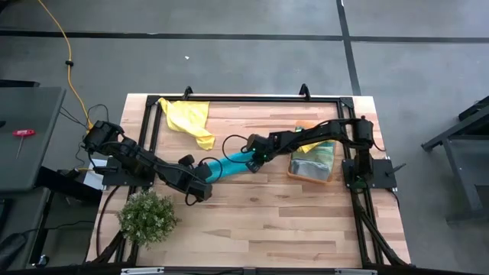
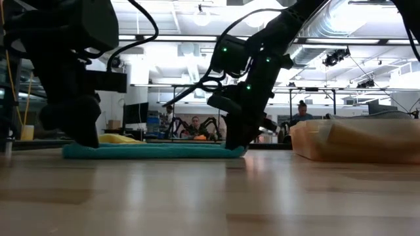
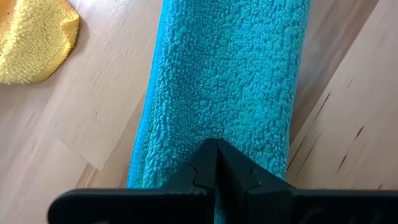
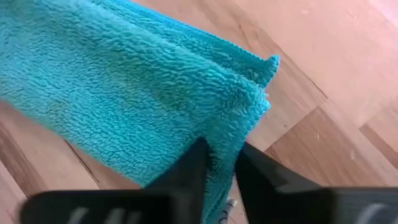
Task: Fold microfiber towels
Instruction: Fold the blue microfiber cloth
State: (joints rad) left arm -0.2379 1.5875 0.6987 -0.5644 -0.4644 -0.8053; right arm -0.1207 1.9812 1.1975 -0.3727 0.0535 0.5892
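A teal towel (image 1: 229, 165), folded into a long narrow strip, lies flat on the wooden table between my two grippers. My left gripper (image 1: 205, 177) is shut at the strip's left end (image 3: 230, 74). My right gripper (image 1: 257, 159) is closed on the strip's right end (image 4: 155, 93), where several layers show at the edge. A yellow towel (image 1: 191, 119) lies crumpled at the table's far left. More towels (image 1: 315, 151) lie in the orange bin. My left gripper meets the left end of the teal strip (image 3: 214, 134) from above, slanting down, its shut fingertips (image 3: 233, 165) in the middle of the strip's width. The end stays on the table (image 2: 82, 152). Whether cloth is caught between the tips is hidden by the fingers. My right gripper pinches the right end of the teal strip (image 4: 231, 134) between its two fingers, at the stacked edge near a corner. The fingers (image 4: 186, 168) slant down from above. Several layers sit between them. The end rests on the table (image 2: 233, 152).
The orange bin (image 1: 309, 177) stands to the right of the right gripper. A small bushy plant (image 1: 147, 218) stands at the near left. Bare wood lies toward the near edge (image 1: 267, 229). People sit in the room behind the table (image 2: 195, 126).
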